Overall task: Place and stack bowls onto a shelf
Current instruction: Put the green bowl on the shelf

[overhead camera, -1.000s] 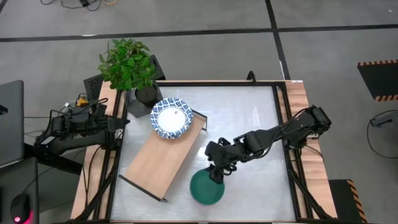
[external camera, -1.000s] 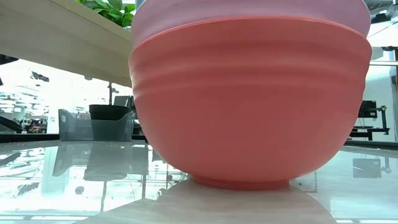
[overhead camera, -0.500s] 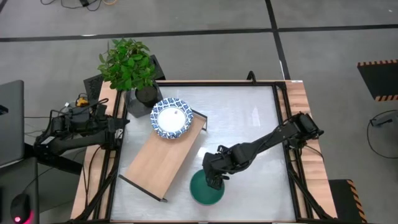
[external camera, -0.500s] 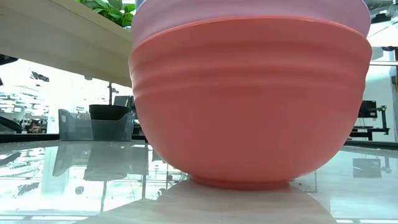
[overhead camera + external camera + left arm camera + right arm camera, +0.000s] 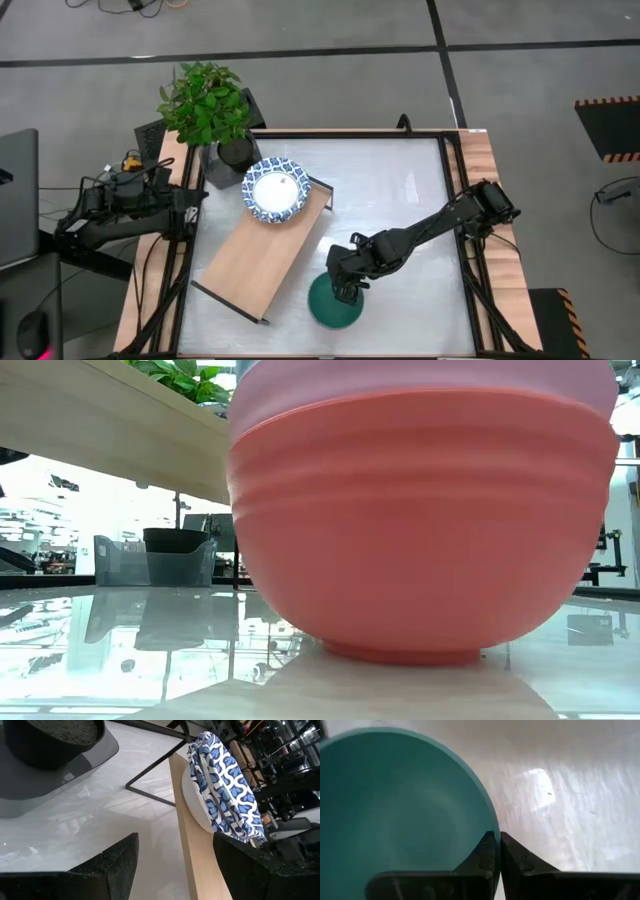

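Right claw point(image 5: 496, 851) pinches green bowl point(image 5: 333, 303) rim on worktop point(image 5: 400, 200); left claw point(image 5: 175, 865) spread, idle near patterned bowl point(image 5: 274, 190) on shelf point(image 5: 262, 254).

Counted 5 bowls: patterned bowl point(image 5: 275, 190), green bowl point(image 5: 335, 302), blue bowl, pink bowl point(image 5: 420, 380), red bowl point(image 5: 425, 530). 1 shelf point(image 5: 262, 253), 1 plant point(image 5: 205, 100), 2 arms.

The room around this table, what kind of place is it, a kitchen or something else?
Probably a robotics lab or workshop, not a kitchen: a bare grey floor with dark lines, hazard-striped tape, cables, and two robot arms mounted on a framed table.
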{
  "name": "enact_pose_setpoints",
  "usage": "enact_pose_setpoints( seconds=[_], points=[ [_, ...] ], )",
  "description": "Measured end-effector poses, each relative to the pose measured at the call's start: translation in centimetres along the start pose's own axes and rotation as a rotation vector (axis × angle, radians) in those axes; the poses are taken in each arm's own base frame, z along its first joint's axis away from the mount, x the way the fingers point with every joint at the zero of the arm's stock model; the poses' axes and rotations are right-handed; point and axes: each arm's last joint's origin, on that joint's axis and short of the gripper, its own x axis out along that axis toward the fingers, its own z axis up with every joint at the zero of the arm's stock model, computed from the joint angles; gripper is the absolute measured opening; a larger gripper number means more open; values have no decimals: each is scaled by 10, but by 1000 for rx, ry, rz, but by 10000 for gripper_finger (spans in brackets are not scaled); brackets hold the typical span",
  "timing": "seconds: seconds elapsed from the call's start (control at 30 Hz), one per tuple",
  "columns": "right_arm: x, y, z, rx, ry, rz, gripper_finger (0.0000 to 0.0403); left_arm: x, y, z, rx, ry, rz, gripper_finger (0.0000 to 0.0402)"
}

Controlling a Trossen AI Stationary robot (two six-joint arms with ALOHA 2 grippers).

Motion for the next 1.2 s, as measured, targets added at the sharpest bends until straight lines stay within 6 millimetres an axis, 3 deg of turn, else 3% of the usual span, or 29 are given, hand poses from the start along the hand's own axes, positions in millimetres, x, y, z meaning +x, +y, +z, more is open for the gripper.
enact_pose_setpoints(
  seconds=[0.3, 0.6, 0.93, 1.2],
  points=[
    [-10, 0, 5, -5, 26, -2, 27, 0, 0, 1, 2, -18, 11, 242],
    [-53, -1, 31, -39, -11, -13, 27, 0, 1, 1, 13, -33, 21, 242],
    [-108, -9, 79, -13, -238, 97, 27, 0, 1, 1, 13, -34, 21, 242],
    [-128, -27, 121, 8, -508, 175, 27, 0, 1, 1, 12, -34, 21, 242]
  ],
)
